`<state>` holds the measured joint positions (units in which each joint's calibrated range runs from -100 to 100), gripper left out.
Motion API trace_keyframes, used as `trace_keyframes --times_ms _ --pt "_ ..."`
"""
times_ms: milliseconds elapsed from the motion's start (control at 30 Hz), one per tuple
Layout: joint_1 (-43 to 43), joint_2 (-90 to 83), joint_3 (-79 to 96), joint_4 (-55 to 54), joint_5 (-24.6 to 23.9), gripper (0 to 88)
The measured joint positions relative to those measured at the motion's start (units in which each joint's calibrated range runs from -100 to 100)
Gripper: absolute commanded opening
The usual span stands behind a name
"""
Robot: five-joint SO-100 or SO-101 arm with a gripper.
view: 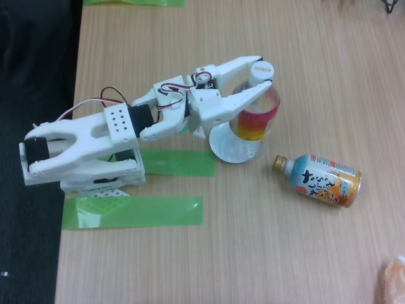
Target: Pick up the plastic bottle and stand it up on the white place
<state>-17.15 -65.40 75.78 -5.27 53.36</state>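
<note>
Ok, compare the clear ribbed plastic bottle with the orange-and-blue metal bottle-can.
The clear ribbed plastic bottle stands upright between the gripper fingers; the orange-and-blue metal bottle-can lies on its side, untouched. The plastic bottle has a white cap, the bottle-can a gold neck. Both rest above the wooden table.

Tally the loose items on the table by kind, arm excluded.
Clear ribbed plastic bottle with white cap: 1
Orange-and-blue metal bottle-can with gold neck: 1
Small round white plate: 1
Green tape strips: 3
Orange-pink item at the lower right edge: 1
Black item at the top right corner: 1
Total: at least 8
</note>
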Motion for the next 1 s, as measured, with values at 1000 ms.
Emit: trace_keyframes --times_ms 1000 --pt "-0.37 -13.13 6.15 -0.08 0.00 17.2"
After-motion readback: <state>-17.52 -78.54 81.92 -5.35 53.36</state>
